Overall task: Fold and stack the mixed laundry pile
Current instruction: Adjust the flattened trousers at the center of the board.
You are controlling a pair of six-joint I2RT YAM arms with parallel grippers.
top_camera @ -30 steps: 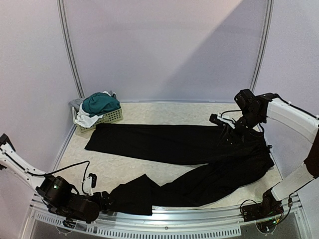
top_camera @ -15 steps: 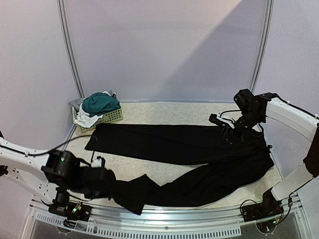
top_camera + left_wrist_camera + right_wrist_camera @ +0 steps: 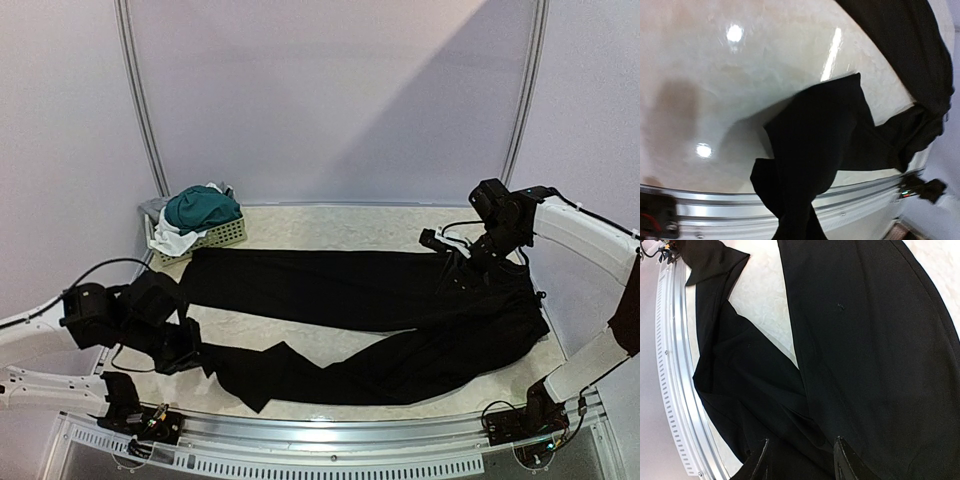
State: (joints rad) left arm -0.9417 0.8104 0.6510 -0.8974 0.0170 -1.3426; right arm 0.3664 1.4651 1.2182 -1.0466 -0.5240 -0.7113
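The long black trousers [image 3: 350,290] lie spread across the table, waist at the right and both legs running left. My left gripper [image 3: 198,357] is shut on the end of the near leg, which hangs dark and folded in the left wrist view [image 3: 810,150], hiding the fingers. My right gripper [image 3: 468,262] sits at the waist; its fingertips [image 3: 840,452] stand apart, empty, above the black cloth [image 3: 865,340]. Dark teal-green shorts [image 3: 200,208] and a white cloth [image 3: 172,242] are heaped in the basket.
A small pale perforated basket [image 3: 228,236] stands at the back left corner. A metal rail [image 3: 350,432] runs along the table's near edge, seen also beside the right gripper as a ribbed rail [image 3: 675,390]. Flat wall panels close the back and sides.
My left gripper closed on the near leg's end at the front edge, then carried it up and away from the rail, dragging that leg along. The right arm stayed put.
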